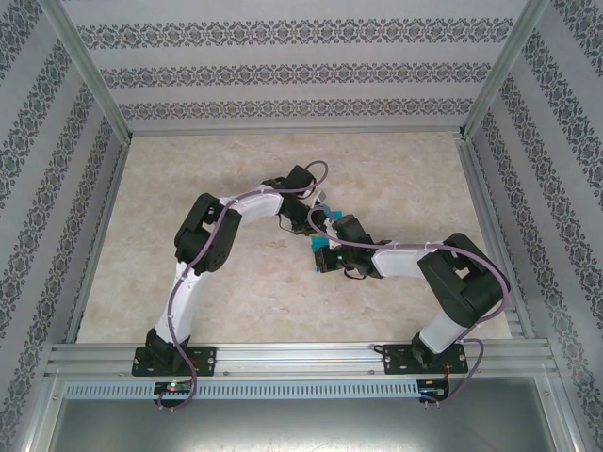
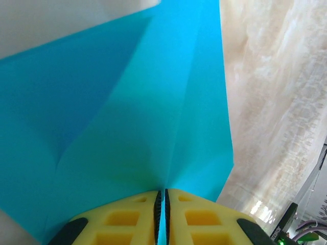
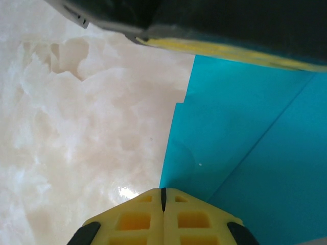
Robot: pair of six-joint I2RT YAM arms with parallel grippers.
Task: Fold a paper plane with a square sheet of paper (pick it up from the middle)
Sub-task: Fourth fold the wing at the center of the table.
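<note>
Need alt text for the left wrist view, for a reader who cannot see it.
The yellow left end effector, shut, presses on a creased teal-blue paper sheet that fans out ahead of it. A pale marbled tabletop shows along the right.

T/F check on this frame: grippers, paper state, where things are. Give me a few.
1. The left gripper is pressing on the teal paper. True.
2. The teal paper is a flat sheet with no creases. False: the left wrist view shows fold lines and overlapping layers.
3. The right gripper is wide open. False: its fingers are closed together, at the edge of the teal paper.
4. Both grippers are near the middle of the table. True.
</note>
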